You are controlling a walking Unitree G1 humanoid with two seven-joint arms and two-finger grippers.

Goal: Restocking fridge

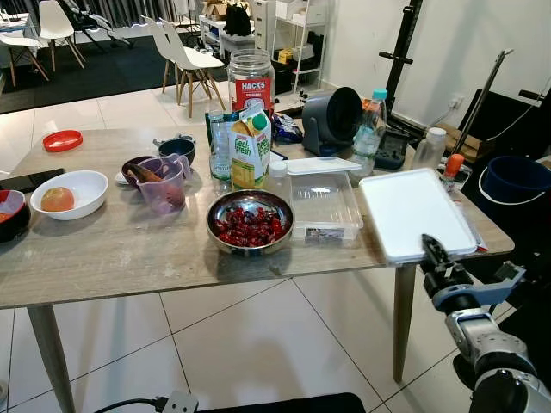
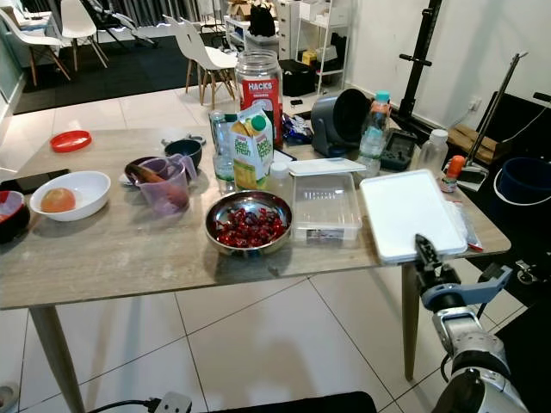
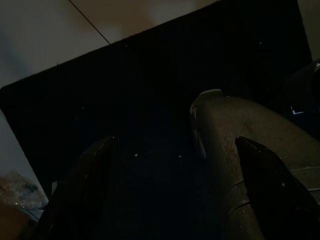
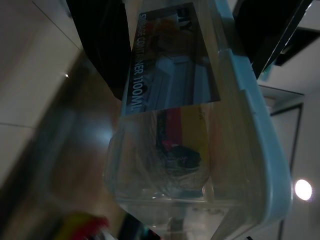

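Observation:
A flat storage container with a white lid point(image 1: 413, 211) is held up over the table's right front corner. My right gripper point(image 1: 433, 254) reaches up from below that corner, its tip at the container's near edge. In the right wrist view the container's clear labelled end point(image 4: 175, 100) sits between the two black fingers point(image 4: 100, 45), which are closed on it. On the wooden table point(image 1: 112, 249) are a steel bowl of red berries point(image 1: 250, 222), an empty clear box point(image 1: 323, 206), a juice carton point(image 1: 250, 148), a large jar point(image 1: 251, 82) and a water bottle point(image 1: 369, 129). My left gripper point(image 3: 175, 200) hangs idle in shadow, fingers apart.
Further left stand a purple measuring cup point(image 1: 164, 183), a white bowl with a fruit point(image 1: 69, 194) and a red lid point(image 1: 63, 139). A blue bucket point(image 1: 515, 179) and dark gear crowd the floor right of the table. Tiled floor lies open in front.

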